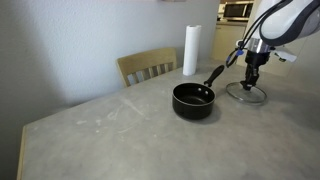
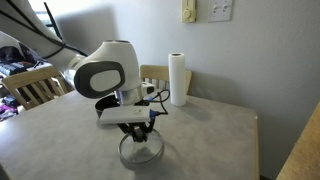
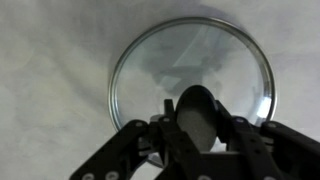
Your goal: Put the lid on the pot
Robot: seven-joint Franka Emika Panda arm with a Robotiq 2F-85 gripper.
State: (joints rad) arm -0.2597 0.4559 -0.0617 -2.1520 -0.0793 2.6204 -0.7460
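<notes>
Desk [image 1: 90, 130]: pale, mottled top.
Chair [image 1: 148, 66]: wooden, behind the far edge.
Paper-towel roll [image 1: 190, 50]: white, upright, near the far edge.
Pot [image 1: 194, 100]: black, uncovered, handle angled up to the right, standing in front of the roll.
Lid [image 1: 246, 94]: clear glass, metal rim, lifted just off the desk, right of the pot.
End effector [image 1: 252, 82]: pointing down over the lid's centre. In the wrist view its fingers [image 3: 160, 130] clamp the dark knob [image 3: 197, 112].
</notes>
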